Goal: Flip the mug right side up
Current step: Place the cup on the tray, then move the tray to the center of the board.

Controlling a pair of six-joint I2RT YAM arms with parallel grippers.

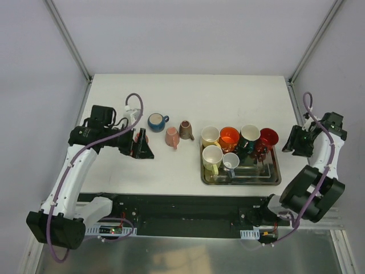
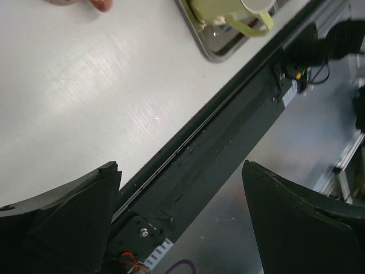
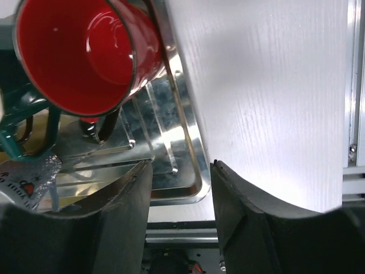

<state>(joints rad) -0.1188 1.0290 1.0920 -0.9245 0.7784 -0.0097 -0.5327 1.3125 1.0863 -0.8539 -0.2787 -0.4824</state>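
Observation:
A pink mug (image 1: 171, 136) and a brown mug (image 1: 185, 129) stand mouth down in the middle of the white table (image 1: 188, 94). A blue mug (image 1: 156, 121) stands upright just left of them. My left gripper (image 1: 145, 149) is open and empty, high over the table left of the pink mug. In the left wrist view it (image 2: 179, 168) points past the table's front edge, with a pink sliver (image 2: 101, 4) and a corner of the tray with a yellow-green mug at the top. My right gripper (image 1: 292, 142) is open and empty beside the tray's right end, near the red mug (image 3: 80, 54).
A metal tray (image 1: 274, 178) at the right holds several upright mugs: cream, orange, dark green, red, yellow-green (image 2: 222, 11) and a small white one. The black front rail (image 2: 228, 142) runs along the near table edge. Slanted frame posts stand at the back corners.

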